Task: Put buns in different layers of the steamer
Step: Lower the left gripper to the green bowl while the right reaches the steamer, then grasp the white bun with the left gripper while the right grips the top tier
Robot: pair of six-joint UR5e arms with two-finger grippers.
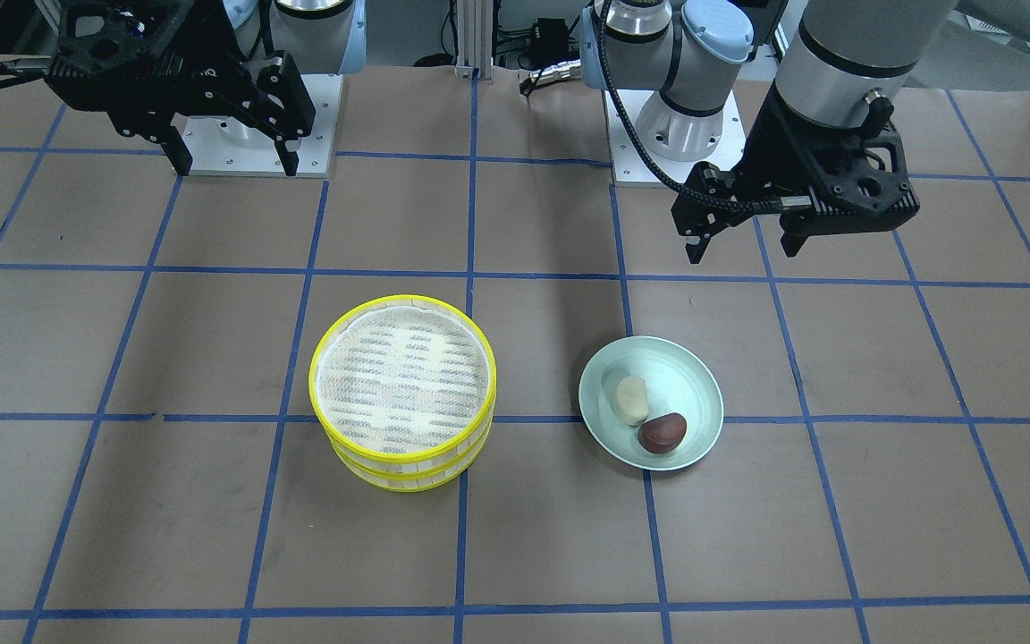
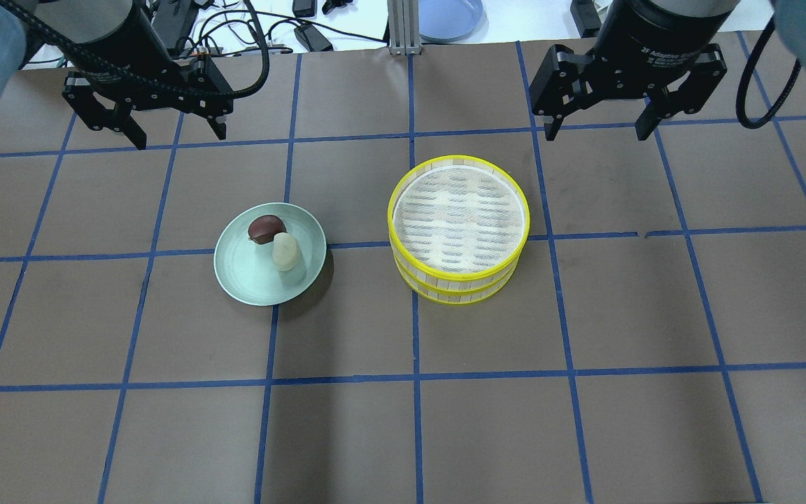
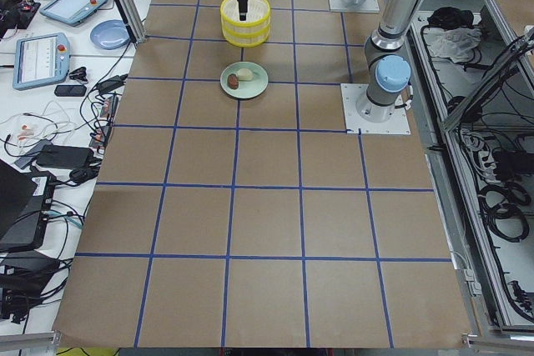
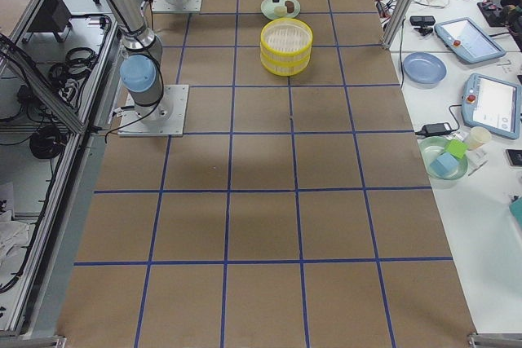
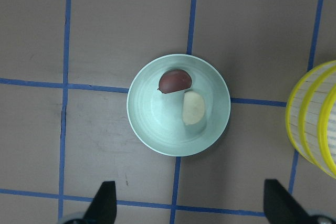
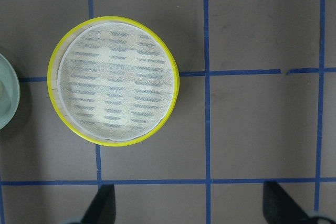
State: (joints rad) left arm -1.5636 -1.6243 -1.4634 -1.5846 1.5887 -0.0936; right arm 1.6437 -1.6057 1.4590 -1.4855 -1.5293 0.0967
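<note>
My left jaws and right jaws hang apart, empty. The cream bun (image 2: 285, 251) and brown bun (image 2: 266, 228) touch on the plate (image 2: 249, 283) beside the stacked steamer (image 2: 456, 283). I should straddle one narrowly, sparing its neighbour.

The left arm's black two-finger claw (image 2: 180, 136) hangs raised, pointing straight down, its jaws spread wide. The right arm's black two-finger claw (image 2: 595, 131) hangs level with it, also pointing down, jaws equally wide apart.

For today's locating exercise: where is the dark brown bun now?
In the overhead view the dark brown bun lies on the pale green plate, left of the steamer, beside the cream bun.
</note>
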